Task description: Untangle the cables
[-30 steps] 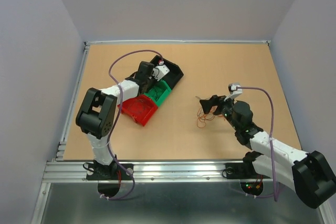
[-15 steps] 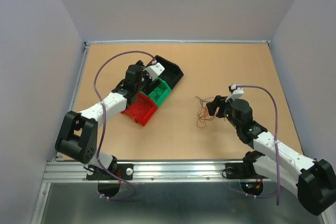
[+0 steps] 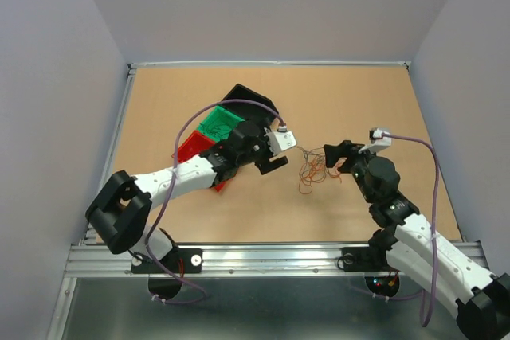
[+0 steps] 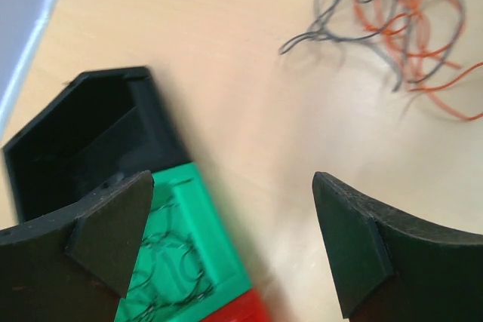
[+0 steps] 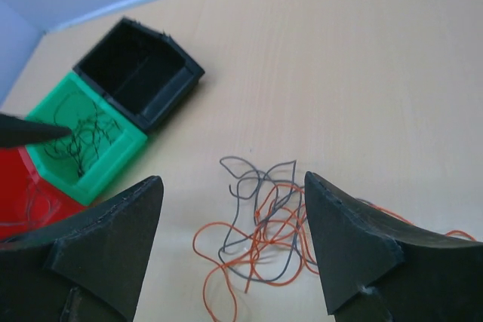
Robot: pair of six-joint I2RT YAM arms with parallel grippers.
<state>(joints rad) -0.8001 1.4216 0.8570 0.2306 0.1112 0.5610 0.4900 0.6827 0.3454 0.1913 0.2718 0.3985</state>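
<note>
The cables (image 3: pixel 312 166) lie as a loose tangle of thin orange and grey strands on the bare counter (image 3: pixel 366 101), a little right of its middle and well apart from the bins. In the right wrist view the cables (image 5: pixel 260 224) curl over one another on the counter, seen in the gap between the two fingers. In the left wrist view the same cables (image 4: pixel 407 13) sit at the upper right, beyond the fingers.

The left end effector (image 3: pixel 275 158) is just to the left of the tangle; its jaws are spread wide and released, with nothing between them (image 4: pixel 230 239). The right end effector (image 3: pixel 339 153) is just to the right of the tangle, its jaws also wide apart and grasping nothing (image 5: pixel 230 239).

Left of the cables three bins stand in a slanted row, side against side: a black bin (image 3: pixel 243 95) farthest from the arm bases, a green bin (image 3: pixel 219 123) in the middle, and a red bin (image 3: pixel 190 149) nearest, partly hidden by the left arm. Thin dark curly wires lie in the green bin (image 5: pixel 90 141)
</note>
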